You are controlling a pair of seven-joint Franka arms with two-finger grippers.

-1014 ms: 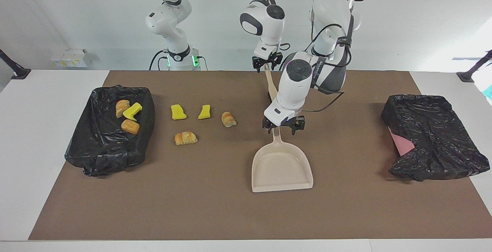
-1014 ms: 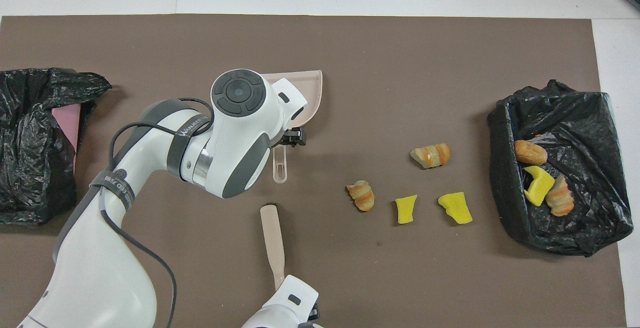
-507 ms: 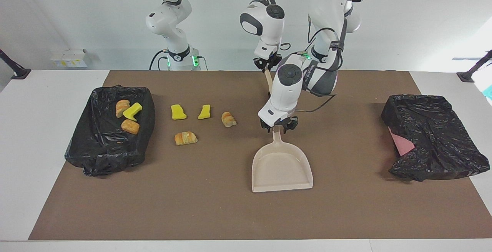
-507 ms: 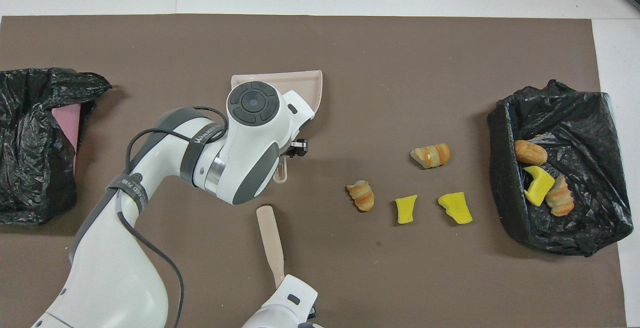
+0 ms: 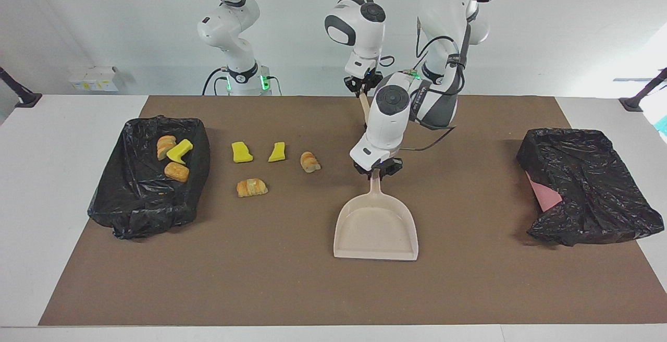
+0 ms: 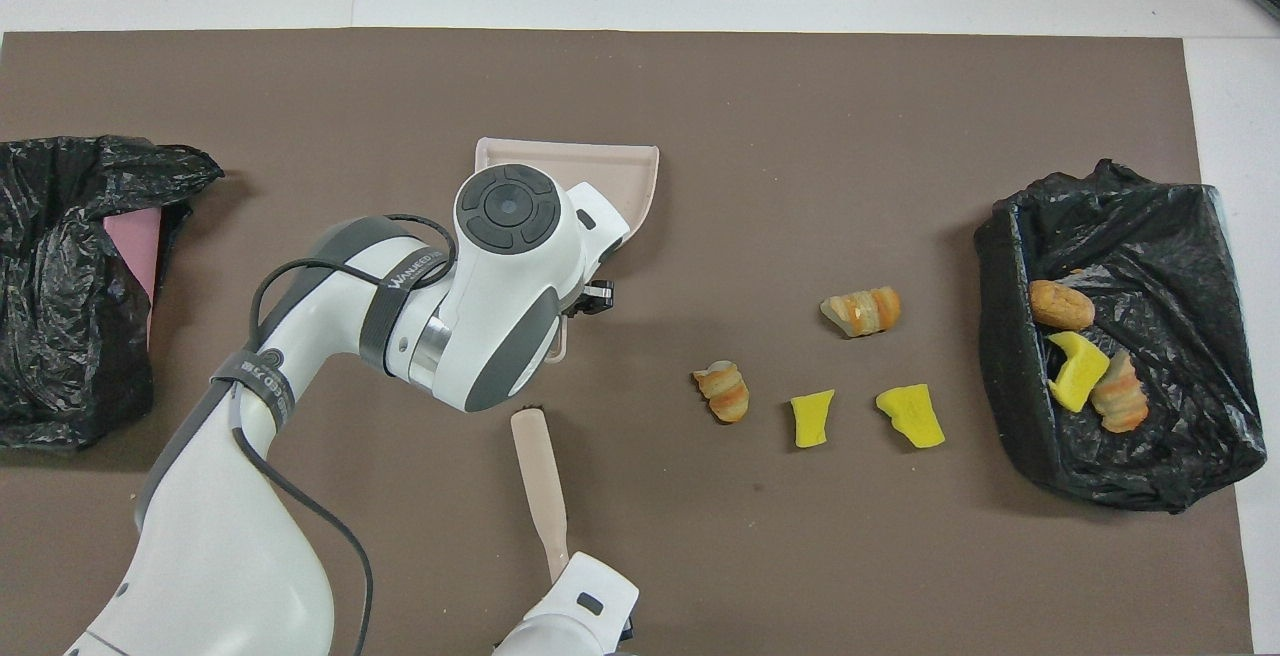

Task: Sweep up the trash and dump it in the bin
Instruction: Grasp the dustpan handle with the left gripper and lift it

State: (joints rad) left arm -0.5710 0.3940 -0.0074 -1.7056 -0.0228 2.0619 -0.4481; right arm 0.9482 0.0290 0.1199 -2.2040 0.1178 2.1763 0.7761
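Three trash pieces lie in the black-lined bin, four remain on the table beside it; left gripper clamps the dustpan handle, right gripper the brush handle.

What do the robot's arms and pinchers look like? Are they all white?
Mostly. Both arms are glossy white and rounded, with dark grey joint bands and round grey end caps. Black cables run along them, and green lights glow. The left gripper and right gripper are small and black.
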